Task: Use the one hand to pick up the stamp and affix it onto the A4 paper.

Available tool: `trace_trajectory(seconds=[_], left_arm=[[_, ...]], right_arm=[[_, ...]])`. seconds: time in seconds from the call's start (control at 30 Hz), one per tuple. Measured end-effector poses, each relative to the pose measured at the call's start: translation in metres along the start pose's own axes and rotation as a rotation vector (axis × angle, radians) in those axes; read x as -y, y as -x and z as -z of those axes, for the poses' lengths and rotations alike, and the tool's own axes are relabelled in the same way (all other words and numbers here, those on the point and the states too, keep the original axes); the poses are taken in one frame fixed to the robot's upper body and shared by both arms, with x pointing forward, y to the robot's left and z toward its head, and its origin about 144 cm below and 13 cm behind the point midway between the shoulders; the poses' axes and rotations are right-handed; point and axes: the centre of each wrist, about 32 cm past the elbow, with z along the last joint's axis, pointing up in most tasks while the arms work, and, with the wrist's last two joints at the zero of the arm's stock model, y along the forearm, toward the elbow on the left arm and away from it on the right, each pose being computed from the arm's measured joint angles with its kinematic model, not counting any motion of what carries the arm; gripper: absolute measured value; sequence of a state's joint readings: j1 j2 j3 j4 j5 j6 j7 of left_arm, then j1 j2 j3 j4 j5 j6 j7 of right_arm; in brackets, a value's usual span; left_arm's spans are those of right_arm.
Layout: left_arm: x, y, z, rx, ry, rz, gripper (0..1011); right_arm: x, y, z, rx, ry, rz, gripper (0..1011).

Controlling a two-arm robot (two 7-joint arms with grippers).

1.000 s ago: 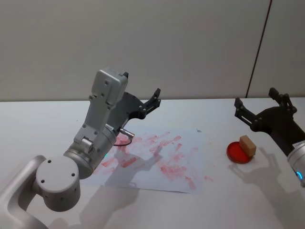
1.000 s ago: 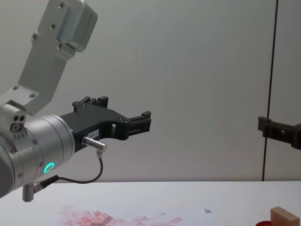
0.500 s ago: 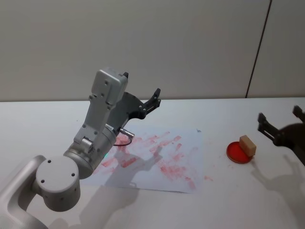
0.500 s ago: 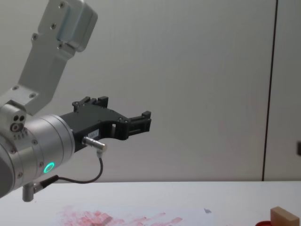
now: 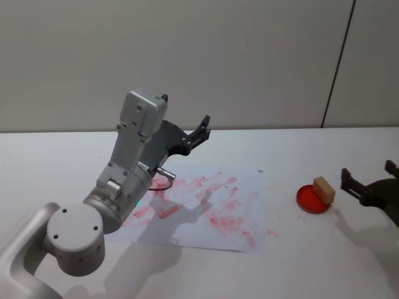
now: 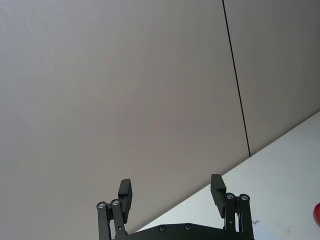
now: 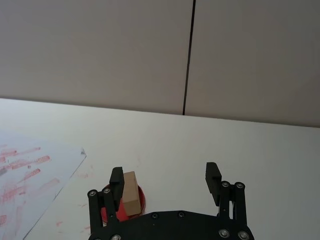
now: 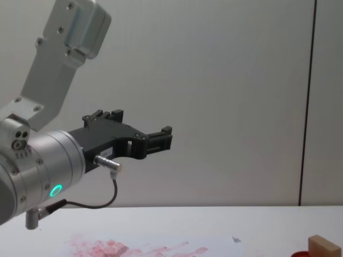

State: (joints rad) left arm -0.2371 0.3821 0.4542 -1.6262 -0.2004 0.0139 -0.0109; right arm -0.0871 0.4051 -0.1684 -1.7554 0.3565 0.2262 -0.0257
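Wooden stamp [image 5: 323, 189] on red pad [image 5: 308, 202] | right tool [image 5: 368, 173] spread nearby | left tool [image 6: 171, 185] spread above A4 paper [image 5: 249, 193]

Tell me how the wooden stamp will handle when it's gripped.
The stamp looks like a solid wooden block: probably rigid and light, its flat sides suiting the open right gripper. It stands taller than wide on the red pad, so an off-centre nudge might tip it. The left gripper is raised, idle.

The head camera looks down on the bench [image 5: 62, 156], the chest camera looks level across it, and each wrist camera sits close behind the left claw [image 6: 170, 192] or right claw [image 7: 165, 177]; head, chest and right wrist views share the stamp [image 5: 323, 189].
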Motion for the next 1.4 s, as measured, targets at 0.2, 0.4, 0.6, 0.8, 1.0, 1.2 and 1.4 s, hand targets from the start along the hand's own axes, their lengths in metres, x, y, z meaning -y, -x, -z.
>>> trace_trajectory(seconds=[0.2,0.4,0.6,0.8,1.0,1.2,1.4], left_arm=[[0.000,0.000,0.000,0.000,0.000,0.000,1001],[0.000,0.000,0.000,0.000,0.000,0.000,1001],[0.000,0.000,0.000,0.000,0.000,0.000,1001],[0.000,0.000,0.000,0.000,0.000,0.000,1001],[0.000,0.000,0.000,0.000,0.000,0.000,1001],[0.000,0.000,0.000,0.000,0.000,0.000,1001],[0.000,0.000,0.000,0.000,0.000,0.000,1001]], right_arm=[[-0.016,0.004,0.002,0.010,0.050,-0.018,1003],[-0.031,0.010,0.006,0.021,0.102,-0.036,1003],[-0.042,0.016,0.010,0.034,0.147,-0.051,1003],[-0.051,0.021,0.013,0.047,0.177,-0.062,1003],[-0.057,0.024,0.014,0.054,0.195,-0.067,906],[-0.060,0.026,0.015,0.059,0.206,-0.071,734],[-0.062,0.027,0.016,0.061,0.213,-0.074,554]])
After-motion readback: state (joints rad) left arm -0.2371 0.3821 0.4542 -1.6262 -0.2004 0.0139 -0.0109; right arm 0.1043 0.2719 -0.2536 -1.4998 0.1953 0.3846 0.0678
